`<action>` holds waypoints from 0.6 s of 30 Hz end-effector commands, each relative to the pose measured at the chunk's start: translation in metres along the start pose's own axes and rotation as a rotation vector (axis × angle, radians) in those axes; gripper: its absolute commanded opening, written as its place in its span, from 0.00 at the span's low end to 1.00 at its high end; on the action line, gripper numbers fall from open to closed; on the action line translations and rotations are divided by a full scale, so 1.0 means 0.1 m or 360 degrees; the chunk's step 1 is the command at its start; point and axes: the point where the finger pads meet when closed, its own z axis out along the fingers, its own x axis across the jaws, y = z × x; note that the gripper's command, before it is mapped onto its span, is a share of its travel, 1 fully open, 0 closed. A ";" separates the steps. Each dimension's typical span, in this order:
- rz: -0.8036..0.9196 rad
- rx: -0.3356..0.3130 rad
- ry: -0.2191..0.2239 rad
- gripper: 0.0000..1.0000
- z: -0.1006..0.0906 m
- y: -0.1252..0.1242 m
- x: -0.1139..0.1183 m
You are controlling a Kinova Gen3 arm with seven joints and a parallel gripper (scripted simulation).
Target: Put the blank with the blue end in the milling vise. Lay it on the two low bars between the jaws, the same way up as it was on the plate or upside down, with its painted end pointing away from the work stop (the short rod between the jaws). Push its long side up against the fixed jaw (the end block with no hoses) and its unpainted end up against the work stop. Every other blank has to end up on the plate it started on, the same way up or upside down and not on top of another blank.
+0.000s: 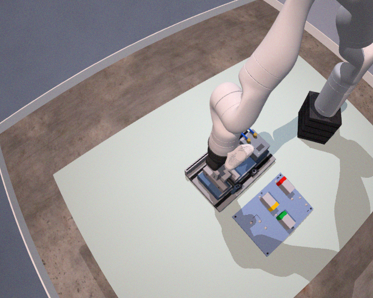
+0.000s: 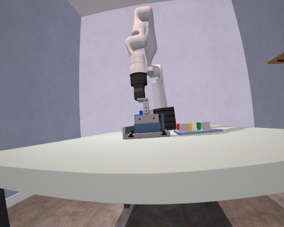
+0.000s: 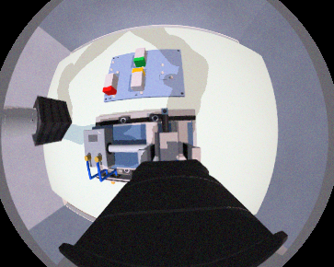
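Observation:
The blue-ended blank (image 2: pixel 140 112) (image 3: pixel 168 141) lies in the milling vise between the jaws. Its blue end points away from the work stop (image 3: pixel 165 121), and its unpainted end lies at the stop; exact contact is unclear. My gripper (image 1: pixel 224 176) (image 2: pixel 146 113) (image 3: pixel 168 149) is open, low over the vise, with its fingers around the blank. The fixed jaw (image 1: pixel 219 189) (image 2: pixel 147 118) is beside it; whether they touch is hidden, as are the two bars. Red (image 1: pixel 286 185) (image 3: pixel 110 79), yellow (image 1: pixel 268 199) (image 3: pixel 137 81) and green (image 1: pixel 287 221) (image 3: pixel 140 52) blanks lie apart on the plate (image 1: pixel 253 211) (image 3: pixel 122 62).
The moving jaw's housing (image 1: pixel 257 144) (image 3: pixel 95 138) carries blue hoses (image 3: pixel 89 170) with brass fittings. A dark bracket (image 1: pixel 236 188) stands on the vise's plate side. The black robot base (image 1: pixel 318 125) (image 3: pixel 52 121) stands beyond the hose end.

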 end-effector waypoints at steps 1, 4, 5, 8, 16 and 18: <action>0.0000 0.0000 0.0005 1.00 -0.02 0.00 0.01; 0.0000 0.0000 0.0005 1.00 -0.02 0.00 0.01; 0.0000 0.0000 0.0003 1.00 -0.02 0.00 0.01; 0.0000 0.0000 0.0004 1.00 -0.02 0.00 0.01; 0.0000 0.0000 0.0004 1.00 -0.04 0.00 0.01; 0.0000 0.0000 0.0004 1.00 -0.04 0.00 0.01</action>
